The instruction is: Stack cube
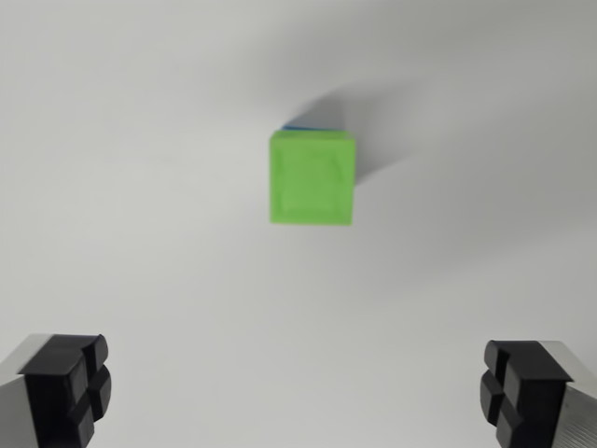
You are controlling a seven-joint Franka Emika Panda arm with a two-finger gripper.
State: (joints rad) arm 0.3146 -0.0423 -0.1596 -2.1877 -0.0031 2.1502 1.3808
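You are looking down on a plain white surface (140, 233), matte and evenly lit, with soft grey shadows near the top; the green cube (312, 177) sits above centre, a thin blue edge (308, 125) showing just behind its top side; your gripper (297, 390) has its jaws spread wide, holding nothing, black fingertips (75, 383) at the bottom corners.

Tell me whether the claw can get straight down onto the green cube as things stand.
Probably yes. The claw is open and empty, and nothing lies between it and the green cube, which sits on a blue object barely showing beneath.
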